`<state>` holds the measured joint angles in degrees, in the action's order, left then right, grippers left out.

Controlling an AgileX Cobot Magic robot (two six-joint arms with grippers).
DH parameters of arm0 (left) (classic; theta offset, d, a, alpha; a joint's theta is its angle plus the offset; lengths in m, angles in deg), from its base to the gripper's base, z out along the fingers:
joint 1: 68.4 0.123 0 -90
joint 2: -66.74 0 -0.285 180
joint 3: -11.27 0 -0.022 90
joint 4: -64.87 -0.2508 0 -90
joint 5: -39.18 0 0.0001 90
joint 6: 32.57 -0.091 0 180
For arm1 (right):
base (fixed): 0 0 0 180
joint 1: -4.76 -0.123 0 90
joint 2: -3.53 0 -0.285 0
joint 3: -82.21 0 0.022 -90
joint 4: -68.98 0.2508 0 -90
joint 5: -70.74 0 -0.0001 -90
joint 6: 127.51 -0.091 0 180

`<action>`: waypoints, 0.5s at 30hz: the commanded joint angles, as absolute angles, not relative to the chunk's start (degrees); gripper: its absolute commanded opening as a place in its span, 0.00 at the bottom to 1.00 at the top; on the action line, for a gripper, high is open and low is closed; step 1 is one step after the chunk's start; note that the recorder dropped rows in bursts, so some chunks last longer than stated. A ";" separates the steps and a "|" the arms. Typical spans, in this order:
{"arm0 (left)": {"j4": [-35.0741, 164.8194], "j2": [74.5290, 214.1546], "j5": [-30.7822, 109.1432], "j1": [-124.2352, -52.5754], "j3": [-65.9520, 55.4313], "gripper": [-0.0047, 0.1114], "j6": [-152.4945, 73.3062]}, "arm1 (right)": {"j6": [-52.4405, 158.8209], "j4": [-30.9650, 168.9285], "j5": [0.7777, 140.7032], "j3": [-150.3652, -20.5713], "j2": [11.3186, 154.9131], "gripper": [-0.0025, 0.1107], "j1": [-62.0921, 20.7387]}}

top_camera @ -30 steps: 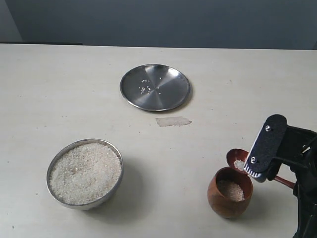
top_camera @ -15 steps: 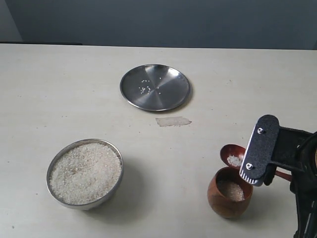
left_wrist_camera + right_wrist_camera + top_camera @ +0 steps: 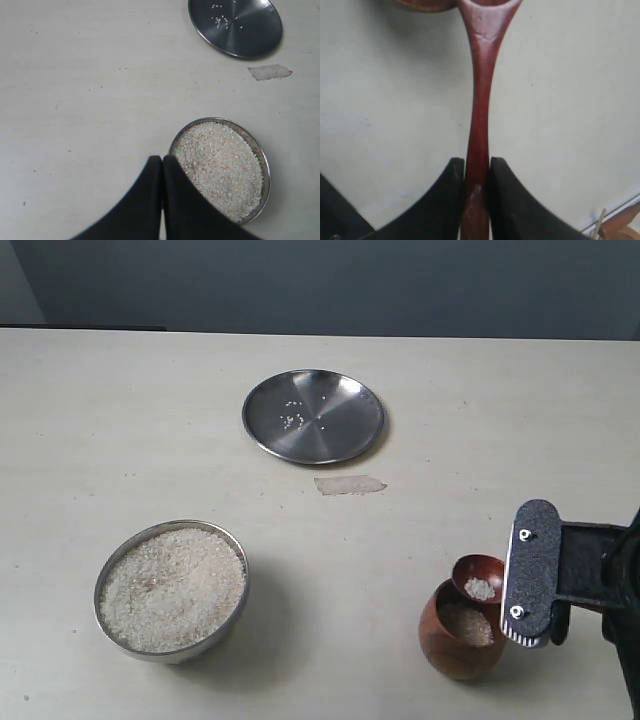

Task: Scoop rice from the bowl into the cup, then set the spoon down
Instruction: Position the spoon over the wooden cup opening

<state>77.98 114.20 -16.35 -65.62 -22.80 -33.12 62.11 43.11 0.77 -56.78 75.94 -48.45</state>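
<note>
Pinching the spoon (image 3: 479,100) by its thin handle in the right hand (image 3: 477,167) to hold a small load of rice (image 3: 480,589) level just over the part-filled cup (image 3: 455,645) — poised, seemingly, for tipping in — with the left hand (image 3: 162,165) closed on nothing above the full bowl (image 3: 243,580), steel plate (image 3: 345,435) farthest back on the desk (image 3: 120,420).

We see pale white rice (image 3: 172,588), a silvery bowl (image 3: 215,640), a reddish-brown cup (image 3: 450,652), a dark red-brown spoon (image 3: 479,100) (glossy along its handle), a cream table (image 3: 120,420), a grey plate (image 3: 345,440)

Open table (image 3: 340,560) between bowl (image 3: 172,654) and cup (image 3: 452,652), plate (image 3: 345,435) beyond
</note>
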 commanded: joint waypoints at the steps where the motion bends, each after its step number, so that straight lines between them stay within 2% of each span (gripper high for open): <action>1: 77.87 114.19 -16.13 -65.56 -22.51 0.04 -33.13 | 66.12 42.08 0.78 -56.61 75.55 0.02 -49.04; 15: 77.87 114.19 -16.13 -65.56 -22.51 0.04 -33.13 | 67.29 34.35 0.78 -56.61 75.55 0.02 -51.30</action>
